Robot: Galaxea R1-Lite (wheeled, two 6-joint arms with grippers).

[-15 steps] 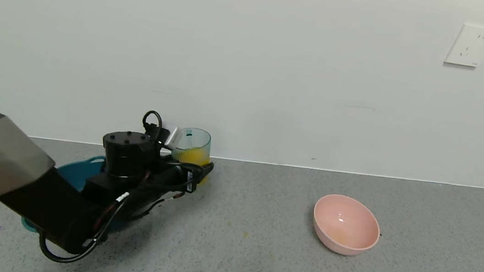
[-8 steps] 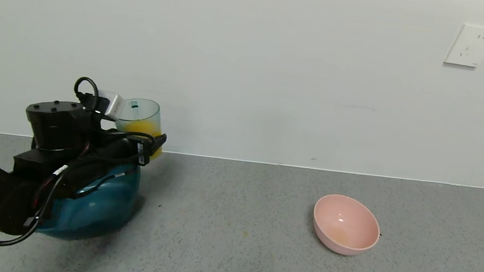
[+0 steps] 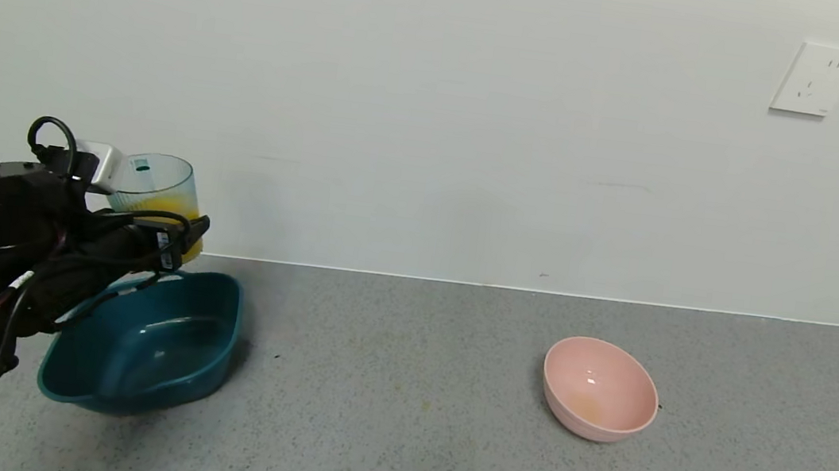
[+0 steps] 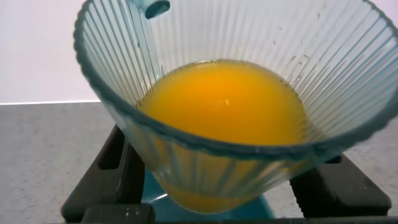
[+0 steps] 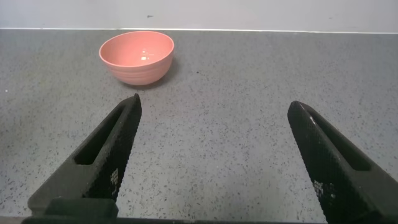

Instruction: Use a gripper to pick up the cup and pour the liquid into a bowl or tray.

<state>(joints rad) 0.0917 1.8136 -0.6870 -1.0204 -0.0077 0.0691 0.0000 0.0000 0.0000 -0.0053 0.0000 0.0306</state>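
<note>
My left gripper (image 3: 184,232) is shut on the ribbed clear cup (image 3: 155,185) and holds it upright in the air, above the far left rim of the dark teal tub (image 3: 215,338). Orange-yellow liquid (image 3: 168,206) fills the lower part of the cup. In the left wrist view the cup (image 4: 249,43) fills the frame with the liquid (image 4: 224,102) inside, a black finger on each side, and a bit of teal tub (image 4: 273,208) beneath. My right gripper (image 5: 214,109) is open and empty above the bare grey floor; it is out of the head view.
A round pink bowl (image 3: 599,389) sits on the grey speckled floor to the right, also in the right wrist view (image 5: 137,56). A white wall runs along the back with a socket (image 3: 815,78) at upper right.
My left arm has carried the cup up and to the left, from right of the tub to above its far left rim. The tub, covered by the arm before, now shows.
</note>
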